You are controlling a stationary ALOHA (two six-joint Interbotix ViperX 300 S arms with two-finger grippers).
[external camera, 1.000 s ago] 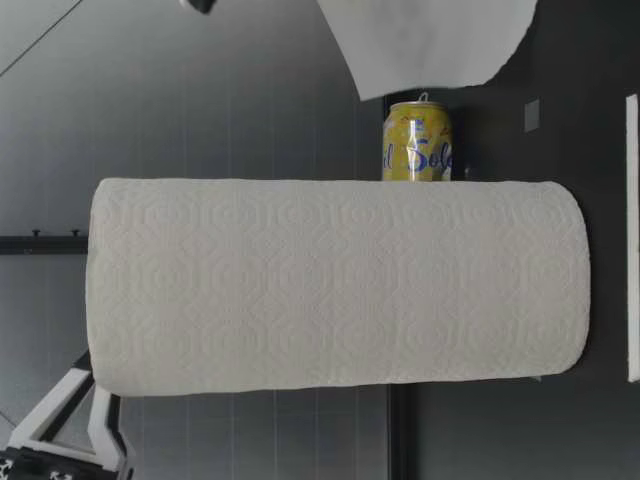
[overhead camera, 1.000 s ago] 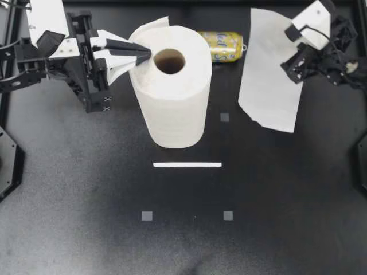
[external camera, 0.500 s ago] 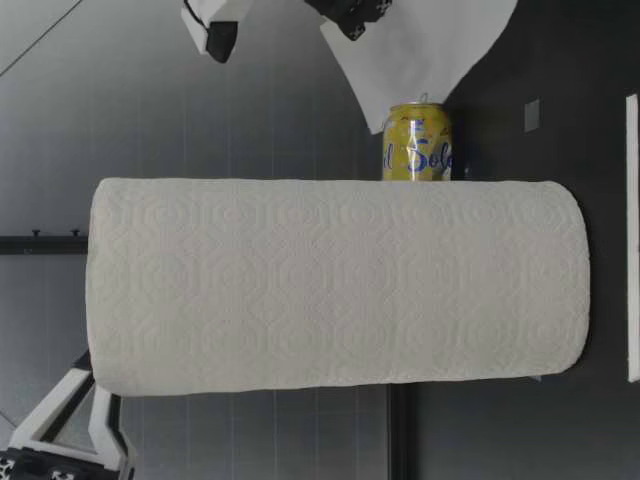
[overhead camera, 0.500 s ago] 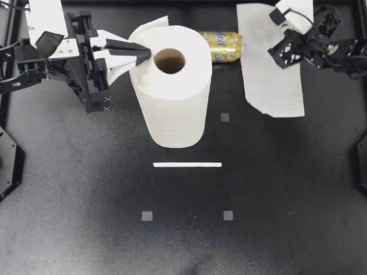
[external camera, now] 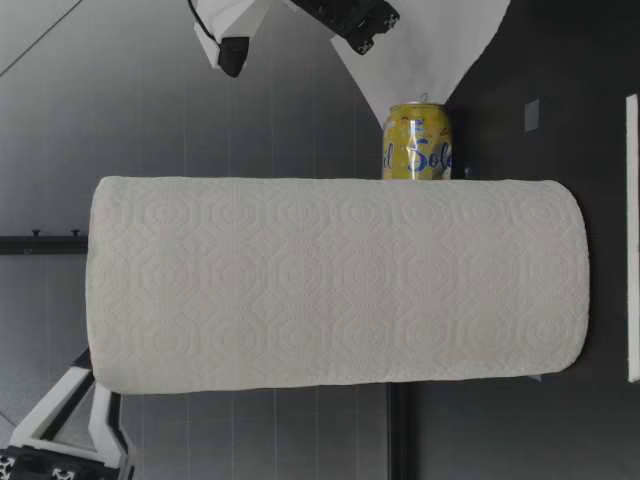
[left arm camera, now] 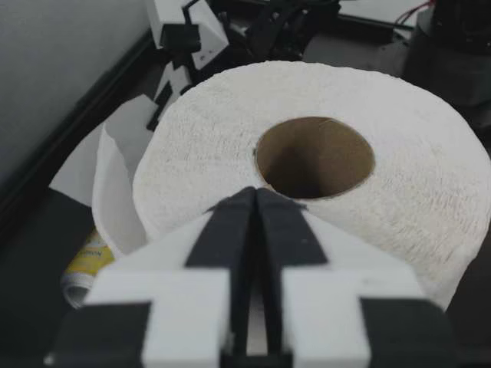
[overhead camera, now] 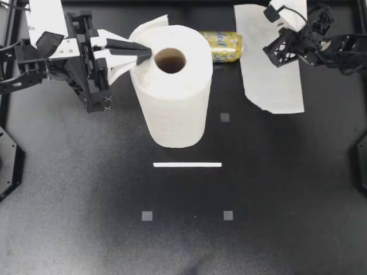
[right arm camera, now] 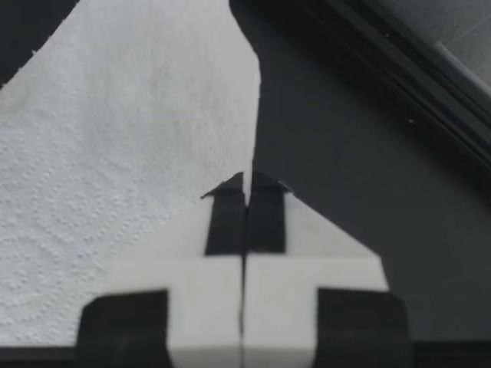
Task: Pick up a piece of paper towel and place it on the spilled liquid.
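Left gripper (overhead camera: pixel 144 52) tips pressed together at top rim of upright paper towel roll (overhead camera: pixel 175 103); right gripper (overhead camera: pixel 279 50) pinches torn sheet (overhead camera: pixel 274 86), hanging just right of can (overhead camera: pixel 221 46), far side.

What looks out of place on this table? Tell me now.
The yellow can lies on its side behind the paper towel roll, near the far edge of the table. No spilled liquid shows around it. The torn sheet in my right hand has a ragged edge.
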